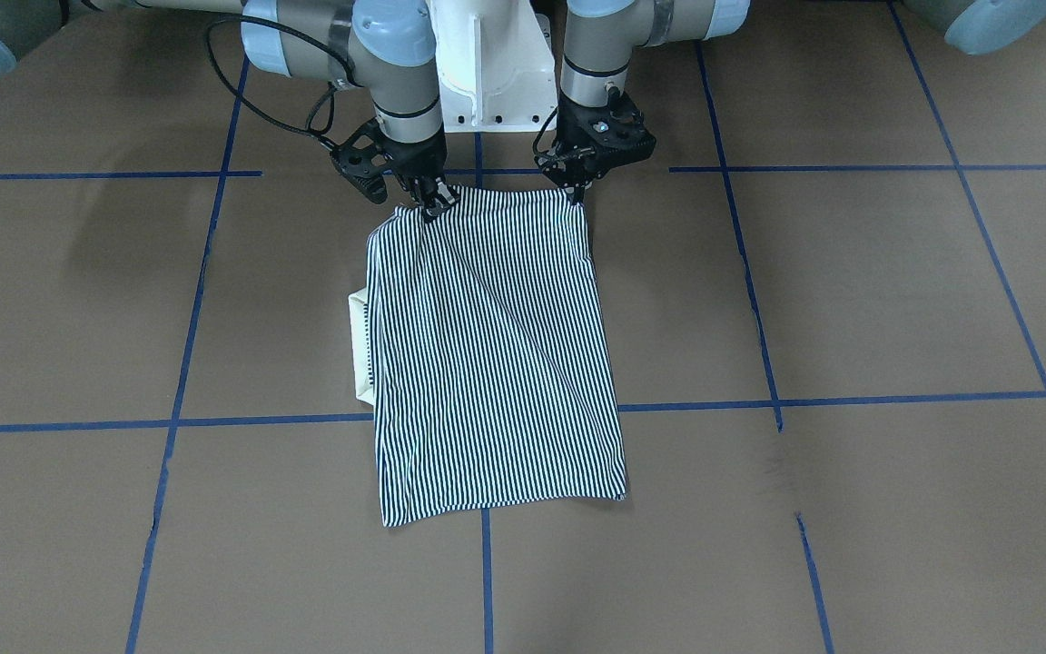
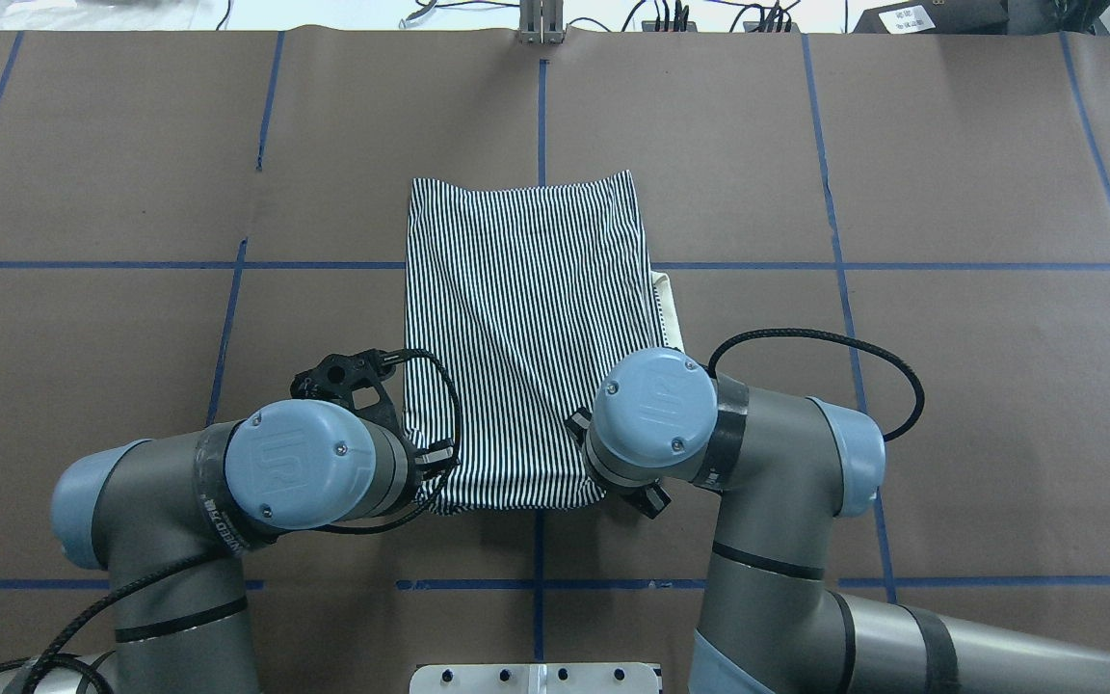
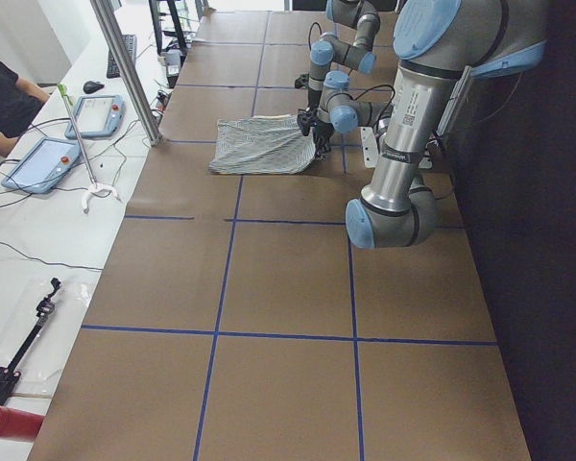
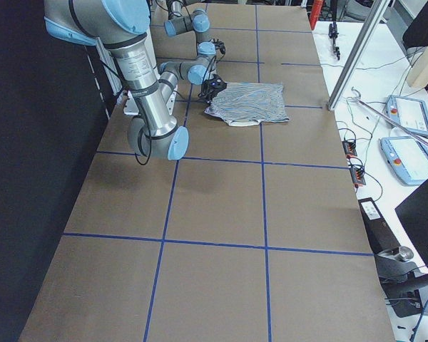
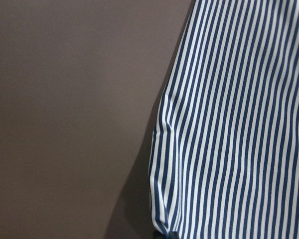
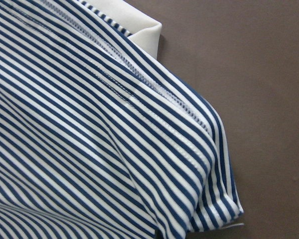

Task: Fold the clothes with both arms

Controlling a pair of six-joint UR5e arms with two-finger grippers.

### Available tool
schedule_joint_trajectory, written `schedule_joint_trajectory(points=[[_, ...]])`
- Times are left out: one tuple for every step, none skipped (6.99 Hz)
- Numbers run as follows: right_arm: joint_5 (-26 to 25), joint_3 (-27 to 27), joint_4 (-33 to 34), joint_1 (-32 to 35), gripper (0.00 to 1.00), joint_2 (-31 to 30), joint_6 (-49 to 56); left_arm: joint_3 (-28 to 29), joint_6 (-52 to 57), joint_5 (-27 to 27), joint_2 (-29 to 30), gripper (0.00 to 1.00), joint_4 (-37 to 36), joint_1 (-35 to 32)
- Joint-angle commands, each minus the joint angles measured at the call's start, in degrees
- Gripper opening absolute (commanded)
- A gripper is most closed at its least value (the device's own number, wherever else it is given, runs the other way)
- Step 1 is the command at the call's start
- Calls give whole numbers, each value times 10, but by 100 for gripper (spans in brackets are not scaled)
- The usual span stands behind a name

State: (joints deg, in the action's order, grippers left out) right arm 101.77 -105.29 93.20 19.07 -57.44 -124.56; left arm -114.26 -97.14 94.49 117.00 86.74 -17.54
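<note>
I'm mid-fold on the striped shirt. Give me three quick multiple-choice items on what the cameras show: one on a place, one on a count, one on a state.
1. On which side does the cream collar poke out of the polo shirt?
A. the robot's right
B. the robot's left
C. the far edge

2. How many grippers are at the shirt's edge nearest the robot?
A. none
B. one
C. two

3. The shirt is:
A. spread out with both sleeves showing
B. folded into a rectangle lying on the table
C. bunched into a ball

Answers:
1 A: in the overhead view the collar shows on the right arm's side.
2 C: the left gripper and the right gripper each sit at a near corner.
3 B: only a striped rectangle shows, with no sleeves.
</note>
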Motion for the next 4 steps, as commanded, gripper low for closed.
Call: schedule_joint_trajectory(points=[[0,-42,0,-31,0,-22,1,-30,-1,19,-9,0,-13,41],[-2,-44,0,-44,0,-21,0,-31,-2,22,-10,0,-15,65],[-3,-43,-1,-45,0,-18,1,-29,-1,23,-17,0,-14,77],[-9,-38,-4,-39,0,-17,7,-29,-1,23,-18,0,-14,77]])
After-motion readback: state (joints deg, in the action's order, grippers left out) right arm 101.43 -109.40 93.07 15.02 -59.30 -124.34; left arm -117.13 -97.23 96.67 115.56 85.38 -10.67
